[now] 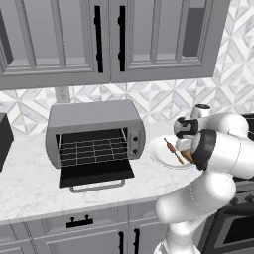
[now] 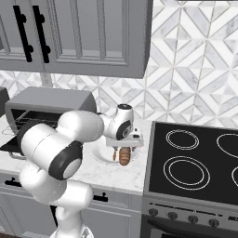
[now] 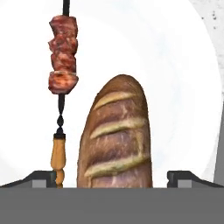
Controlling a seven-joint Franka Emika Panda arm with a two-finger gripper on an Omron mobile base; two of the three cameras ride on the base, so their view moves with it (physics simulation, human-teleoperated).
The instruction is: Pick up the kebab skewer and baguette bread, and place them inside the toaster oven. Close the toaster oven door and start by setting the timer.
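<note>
While the gripper (image 3: 112, 178) hangs low over the white plate (image 1: 158, 154), its jaws stand wide, one finger tip on either side of the baguette bread (image 3: 116, 133) and neither touching it; the near end of the loaf lies between them. On the plate lie one baguette bread and one kebab skewer (image 3: 62, 83), side by side and apart, with a strip of bare plate between them. In the hand view the skewer carries four reddish chunks and ends in a wooden handle just beside one finger tip. One toaster oven (image 1: 94, 131) stands on the marble counter (image 1: 30, 183), well apart from the plate and on the arm's left, with bare counter between. Its one toaster oven door (image 1: 95, 173) lies folded down flat toward the counter's front edge, the wire rack bare behind it. Two knobs show on its right panel. The plate sits near the counter's right end, close to the black stove (image 2: 195, 162), on which four ring burners show
</note>
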